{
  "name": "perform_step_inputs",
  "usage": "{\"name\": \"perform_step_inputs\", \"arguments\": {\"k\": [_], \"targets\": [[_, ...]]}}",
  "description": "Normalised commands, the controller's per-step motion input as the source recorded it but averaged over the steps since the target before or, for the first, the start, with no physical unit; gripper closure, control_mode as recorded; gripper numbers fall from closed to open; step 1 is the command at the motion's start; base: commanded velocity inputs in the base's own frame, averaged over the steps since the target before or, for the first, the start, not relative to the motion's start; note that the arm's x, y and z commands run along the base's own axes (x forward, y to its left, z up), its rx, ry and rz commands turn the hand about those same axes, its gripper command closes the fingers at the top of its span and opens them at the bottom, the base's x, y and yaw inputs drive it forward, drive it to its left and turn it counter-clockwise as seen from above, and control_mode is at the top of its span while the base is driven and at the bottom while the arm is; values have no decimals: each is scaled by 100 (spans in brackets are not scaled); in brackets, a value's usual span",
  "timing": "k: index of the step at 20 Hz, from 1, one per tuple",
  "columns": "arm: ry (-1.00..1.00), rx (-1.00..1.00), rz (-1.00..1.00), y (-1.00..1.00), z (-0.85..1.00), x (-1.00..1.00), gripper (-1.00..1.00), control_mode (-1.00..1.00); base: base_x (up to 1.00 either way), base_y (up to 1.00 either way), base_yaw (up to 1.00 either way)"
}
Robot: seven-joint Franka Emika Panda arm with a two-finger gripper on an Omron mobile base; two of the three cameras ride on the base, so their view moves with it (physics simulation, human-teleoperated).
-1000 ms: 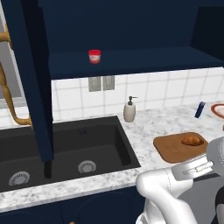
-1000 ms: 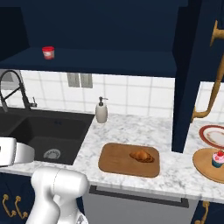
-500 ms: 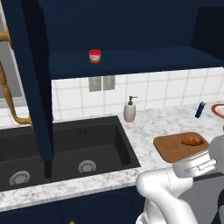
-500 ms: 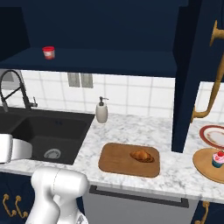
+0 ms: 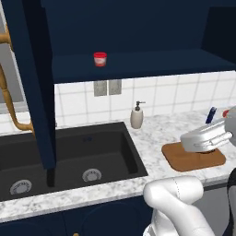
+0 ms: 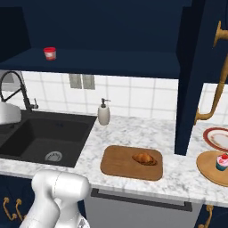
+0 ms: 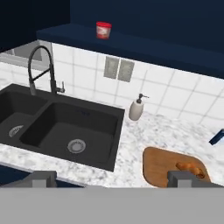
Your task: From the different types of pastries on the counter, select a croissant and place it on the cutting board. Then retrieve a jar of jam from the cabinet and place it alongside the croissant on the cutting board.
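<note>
White marble surface with grey veining runs beside a black double sink, tiled wall behind. Cabinet, dark navy, stands open; its door hangs in front of the sink in the left base view, brass handle curving along its edge.

Jar of jam, red lid, red-and-white body, upright on the cabinet's bottom shelf, well apart from everything on the surface below. Seen also in the hand view, upper centre.

Cutting board lies flat near the front edge of the surface. Croissant rests on it, toward its right half as seen from the right base view. In the left base view the arm's white link covers part of the board.

Beige soap dispenser stands against the tiles, between sink and board. Cupcake, pink frosting, teal wrapper, sits on a round wooden plate far right; a second plate, red-rimmed, lies just behind it.

Claw: two dark finger tips at the bottom of the hand view, set wide apart, nothing between them. Aimed toward sink and board from well off.
</note>
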Motion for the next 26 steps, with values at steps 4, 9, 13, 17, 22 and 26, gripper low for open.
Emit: {"name": "perform_step_inputs", "arguments": {"k": [4,9,13,17,22,26], "targets": [[-18,0,13,27,43,51,-100,-100,0,0,0],[-17,0,16,22,21,28,-100,-100,0,0,0],[-4,1,3,1,2,2,-100,-100,0,0,0],[-11,3,10,-1,1,36,-100,-100,0,0,0],[-9,1,14,0,0,53,-100,-100,0,0,0],[-5,1,1,0,0,5,-100,-100,0,0,0]]}}
